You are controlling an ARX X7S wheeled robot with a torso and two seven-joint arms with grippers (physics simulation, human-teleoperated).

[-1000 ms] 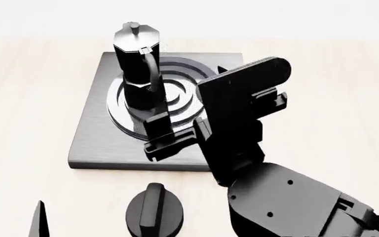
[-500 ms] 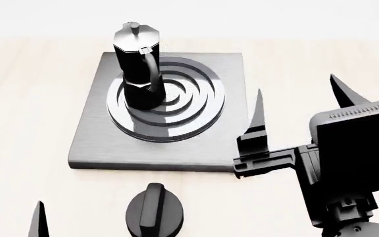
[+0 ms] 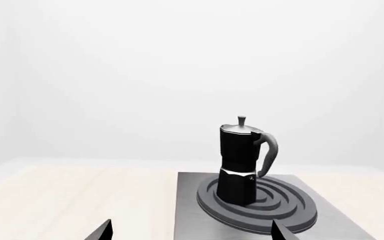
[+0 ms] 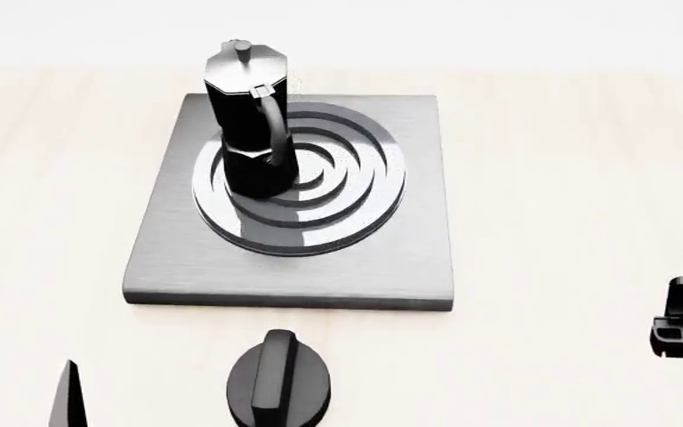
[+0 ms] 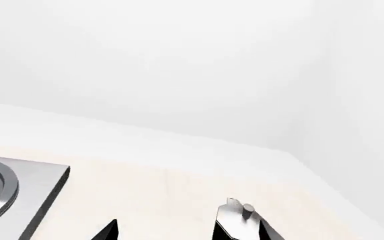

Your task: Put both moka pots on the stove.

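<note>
Both grippers stand with fingers spread and nothing between them: the left gripper shows two black fingertips well apart, facing the flat square brushed grey metal stove, and the right gripper likewise, its tips either side of the silver lid of a second faceted black moka pot on the pale wooden table, off the stove's right edge. One faceted black moka pot with silver lid and curved handle stands upright on the burner rings toward the stove's far-left part, and a squat black ridged knob sits beyond its near edge.

Second moka pot cut off below its lid.
</note>
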